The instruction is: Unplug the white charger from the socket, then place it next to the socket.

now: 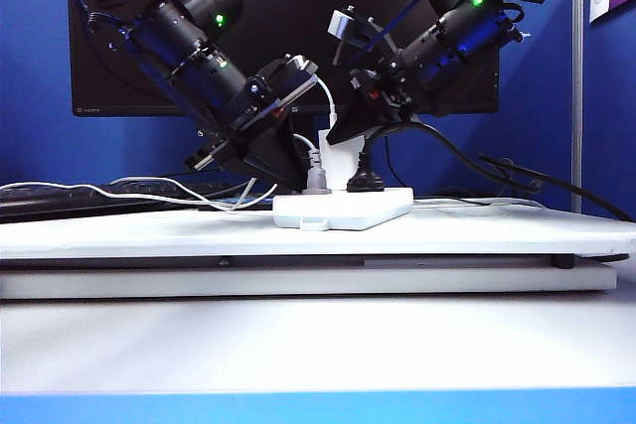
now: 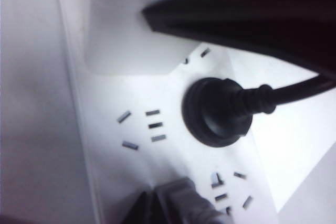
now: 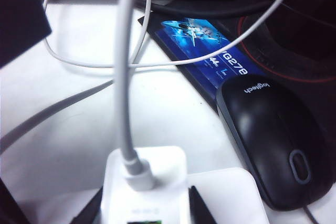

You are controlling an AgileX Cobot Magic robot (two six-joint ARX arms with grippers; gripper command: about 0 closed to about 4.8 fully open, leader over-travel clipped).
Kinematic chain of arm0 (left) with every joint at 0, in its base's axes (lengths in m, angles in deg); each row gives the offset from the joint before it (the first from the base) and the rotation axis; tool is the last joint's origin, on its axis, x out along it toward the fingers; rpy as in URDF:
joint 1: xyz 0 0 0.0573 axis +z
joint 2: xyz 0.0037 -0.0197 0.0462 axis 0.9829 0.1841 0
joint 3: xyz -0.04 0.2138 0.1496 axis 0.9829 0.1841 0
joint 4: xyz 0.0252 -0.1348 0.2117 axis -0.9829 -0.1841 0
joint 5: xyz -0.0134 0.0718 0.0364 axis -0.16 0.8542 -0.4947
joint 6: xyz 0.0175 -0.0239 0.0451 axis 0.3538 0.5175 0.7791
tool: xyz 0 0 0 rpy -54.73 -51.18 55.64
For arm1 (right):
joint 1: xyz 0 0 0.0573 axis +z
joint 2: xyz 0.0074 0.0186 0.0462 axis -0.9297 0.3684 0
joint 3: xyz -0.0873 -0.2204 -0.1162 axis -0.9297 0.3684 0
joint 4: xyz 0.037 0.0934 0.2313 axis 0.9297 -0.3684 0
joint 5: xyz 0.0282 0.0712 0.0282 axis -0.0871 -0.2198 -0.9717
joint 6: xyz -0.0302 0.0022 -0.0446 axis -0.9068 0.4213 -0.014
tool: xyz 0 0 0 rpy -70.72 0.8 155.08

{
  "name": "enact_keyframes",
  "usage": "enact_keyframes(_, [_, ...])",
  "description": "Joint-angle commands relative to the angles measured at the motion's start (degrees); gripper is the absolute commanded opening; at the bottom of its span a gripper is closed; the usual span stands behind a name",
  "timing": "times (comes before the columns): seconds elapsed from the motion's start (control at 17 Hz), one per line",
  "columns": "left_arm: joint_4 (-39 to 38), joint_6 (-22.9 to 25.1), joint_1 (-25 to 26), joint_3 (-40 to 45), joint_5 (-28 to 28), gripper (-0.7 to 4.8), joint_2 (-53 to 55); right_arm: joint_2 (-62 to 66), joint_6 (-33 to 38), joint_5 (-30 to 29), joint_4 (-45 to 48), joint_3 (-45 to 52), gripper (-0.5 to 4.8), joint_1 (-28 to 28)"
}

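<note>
Tabletop scene: right gripper [image 3: 144, 203] jaws clamp the white charger [image 3: 144, 182]; left gripper [image 1: 288, 171] jaws fully shut.

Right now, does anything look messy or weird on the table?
Nothing looks broken or spilled. The white charger stands upright in the socket, with the right hand closed on its sides. The left hand is low by the socket. Loose white cables trail across the table.

Even bright indoor light, washed-out whites, soft blur in both close wrist views
</note>
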Motion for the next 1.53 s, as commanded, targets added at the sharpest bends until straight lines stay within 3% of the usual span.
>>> enact_keyframes(0.06, [-1.53,0.17,-0.92,0.63,-1.73,-0.05,2.08,-0.5,6.95,-8.26,5.42,-0.42,0.44,1.07])
enact_keyframes(0.18, [-1.62,0.22,-0.92,0.61,-1.73,-0.05,2.4,-0.59,4.52,-6.93,5.7,-0.42,0.44,1.09])
enact_keyframes(0.35, [-1.84,0.42,-0.92,0.61,-1.7,-0.05,2.49,-0.5,11.43,-9.7,8.83,-0.39,0.43,1.07])
enact_keyframes(0.53, [-1.84,0.42,-0.92,0.61,-1.7,-0.05,2.6,-0.92,5.03,-7.32,10.08,-0.42,0.43,1.05])
enact_keyframes(0.7, [-2.14,0.44,-0.92,0.61,-1.7,-0.05,2.75,-0.92,10.49,-10.29,11.32,-0.39,0.43,0.7])
enact_keyframes(0.88, [-2.14,0.42,-0.92,0.61,-1.7,-0.05,2.78,-1.16,4.96,-8.26,11.17,-0.39,0.43,0.59])
enact_keyframes(1.06, [-2.32,0.42,-0.92,0.61,-1.55,-0.05,2.78,-1.22,10.47,-10.49,11.85,-0.39,0.41,0.55])
enact_keyframes(1.23, [-2.29,0.42,-0.92,0.61,-1.51,-0.05,2.8,-1.77,4.5,-8.9,11.19,-0.39,0.4,0.63])
enact_keyframes(1.41, [-2.27,0.44,-0.92,0.63,-1.51,-0.05,2.82,-1.86,12.2,-12.26,13.86,-0.42,0.4,0.44])
enact_keyframes(1.53, [-2.23,0.44,-0.92,0.61,-1.55,-0.05,3.13,-2.27,6.54,-10.16,13.77,-0.39,0.39,0.5])
